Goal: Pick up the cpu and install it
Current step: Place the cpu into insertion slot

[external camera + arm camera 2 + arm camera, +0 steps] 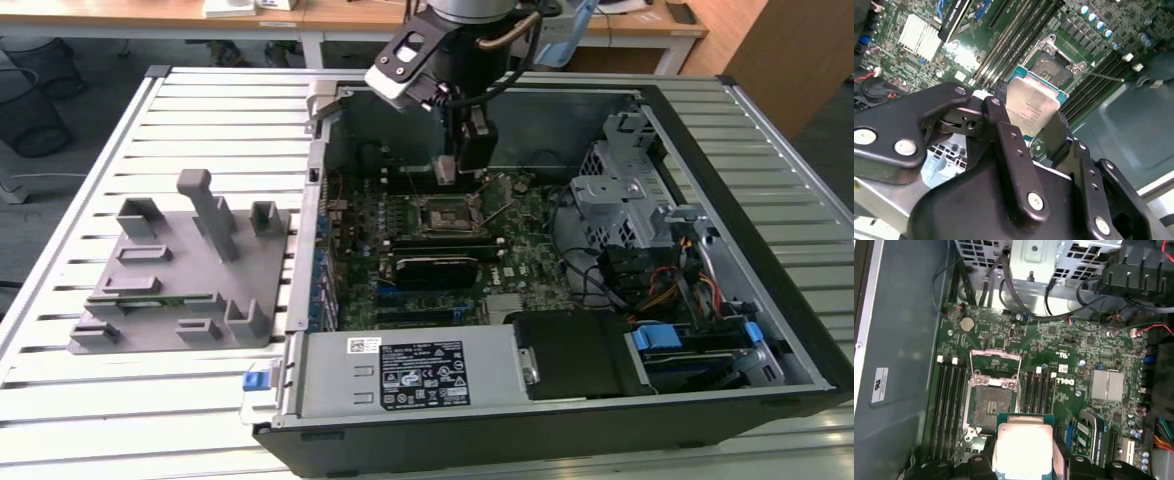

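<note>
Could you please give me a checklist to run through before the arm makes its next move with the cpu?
1. Grip on the cpu: ok, clamped by its edges in the gripper.
2. Socket open: ok, its frame stands lifted.
3. Socket bed free of obstructions: ok, nothing lies across it in the first wrist view.
4. Cpu lined up over the socket: cannot tell; it hangs near it, not seated.
5. Cpu corner orientation against the socket: cannot tell.
</note>
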### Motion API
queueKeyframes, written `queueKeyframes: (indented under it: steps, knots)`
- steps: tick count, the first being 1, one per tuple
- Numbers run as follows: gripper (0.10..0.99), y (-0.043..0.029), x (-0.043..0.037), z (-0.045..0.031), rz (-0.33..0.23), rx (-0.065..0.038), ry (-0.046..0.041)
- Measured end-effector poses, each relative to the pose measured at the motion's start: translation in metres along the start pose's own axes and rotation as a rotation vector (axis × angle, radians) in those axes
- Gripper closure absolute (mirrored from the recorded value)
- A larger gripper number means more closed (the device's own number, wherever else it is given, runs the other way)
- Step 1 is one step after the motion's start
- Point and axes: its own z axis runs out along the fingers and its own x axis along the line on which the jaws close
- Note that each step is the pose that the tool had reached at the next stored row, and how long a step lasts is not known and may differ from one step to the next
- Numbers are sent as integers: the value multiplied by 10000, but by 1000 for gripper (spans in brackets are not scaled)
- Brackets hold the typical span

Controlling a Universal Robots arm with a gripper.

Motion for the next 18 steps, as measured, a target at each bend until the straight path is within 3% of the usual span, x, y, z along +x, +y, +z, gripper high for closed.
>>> queueKeyframes:
  steps: [5,18]
  knots:
    - [557,11,44,73,-140,-5,11]
    - [557,50,147,290,492,15,-19]
